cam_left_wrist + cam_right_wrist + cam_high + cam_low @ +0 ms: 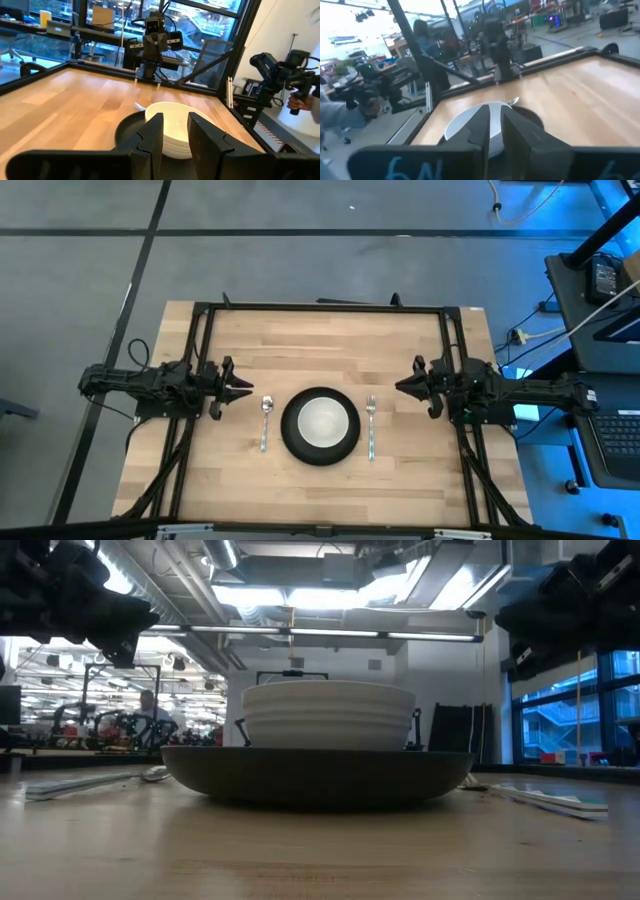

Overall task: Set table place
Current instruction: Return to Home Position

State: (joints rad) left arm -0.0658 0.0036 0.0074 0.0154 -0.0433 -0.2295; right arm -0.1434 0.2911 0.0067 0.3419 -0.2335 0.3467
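Observation:
A white bowl stands in a black plate at the middle of the pale wooden table. A spoon lies flat to the plate's left and a fork to its right. My left gripper hovers just beyond the spoon, toward the table's left, pointing at the plate, its fingers a little apart. My right gripper hovers to the right of the fork, also pointing at the plate, with a narrow gap between its fingers. Both touch nothing. In the low view the bowl sits on the plate.
The table's black frame runs along the far edge, and rails cross the top on both sides. Bare wood lies near and far of the plate. A person stands beyond the table; a hand shows at a stand off the table's side.

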